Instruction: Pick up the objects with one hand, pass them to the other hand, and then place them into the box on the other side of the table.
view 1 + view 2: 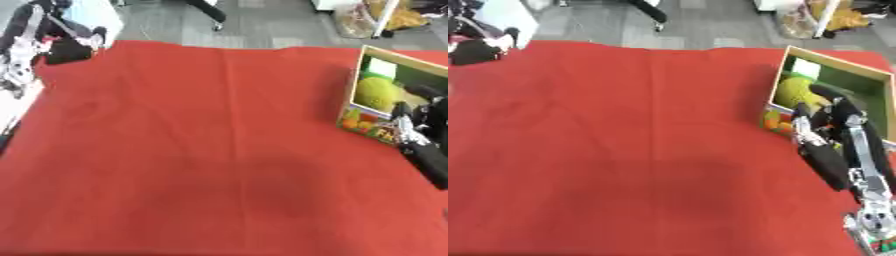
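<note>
An open-topped box [834,62] with fruit pictures on its front wall stands at the table's right edge. Inside it lies a round yellow-green object [792,89]. My right hand [826,116] reaches over the box's near wall just beside that object, fingers relaxed and holding nothing. The black and silver right forearm runs down to the lower right corner. My left hand [68,49] shows as a dark shape at the table's far left corner.
A red cloth [201,150] covers the whole table. Grey floor, chair legs and a bag [354,22] lie beyond the far edge. My left hand holds a pale blue object at the far left corner.
</note>
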